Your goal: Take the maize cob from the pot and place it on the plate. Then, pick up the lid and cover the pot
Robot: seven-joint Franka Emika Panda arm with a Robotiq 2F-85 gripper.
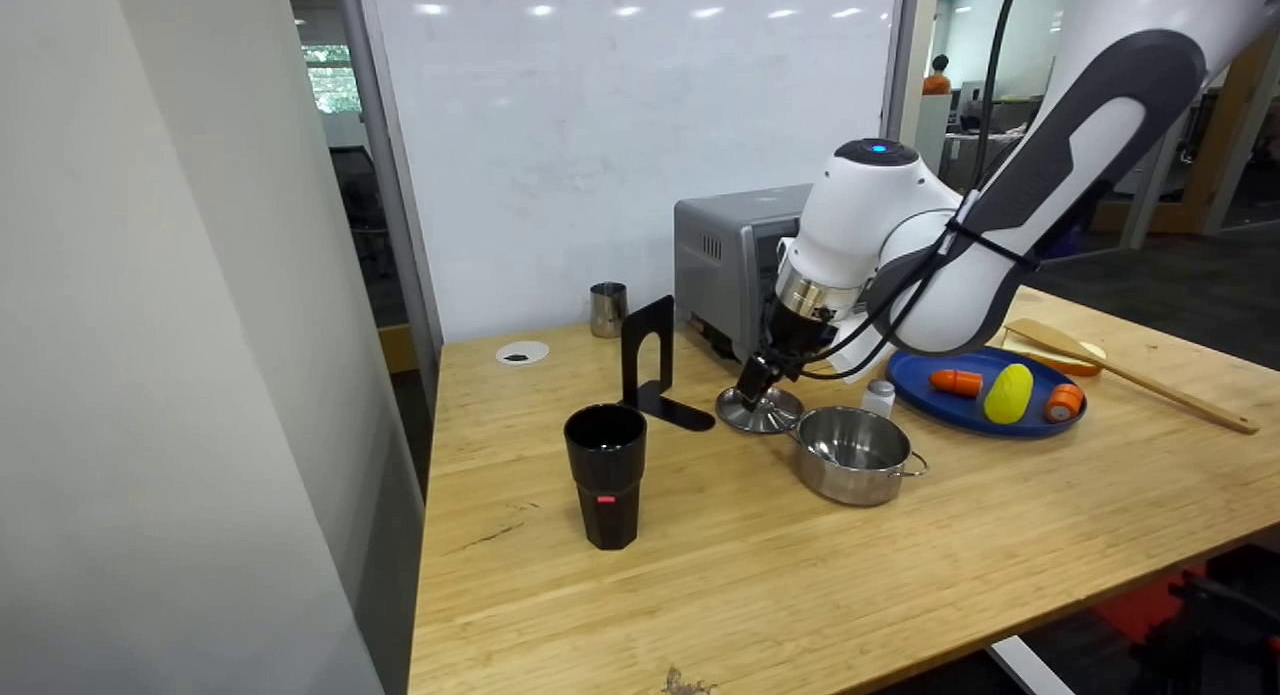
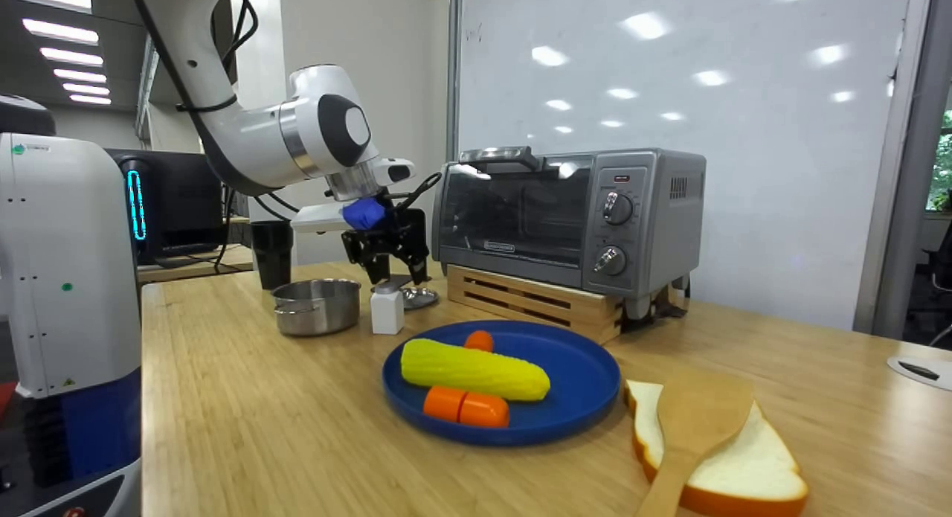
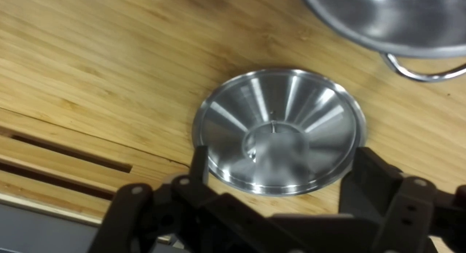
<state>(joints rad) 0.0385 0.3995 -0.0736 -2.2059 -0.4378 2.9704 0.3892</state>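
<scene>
The bench, one edge along the whiteboard, carries the plate. The end effector gapes wide. The pot stands nearer than the lid to the opposite edge. The maize cob rests on the plate.

No wording can be read for certain. In an exterior view, the toaster oven carries a pale badge at eight o'clock on its front and a small red label at two, both too small to read. The white machine bears a blurred sticker near eleven o'clock and a yellow triangular sign at six. At ten on the whiteboard stands a faint, illegible scrawl.
</scene>
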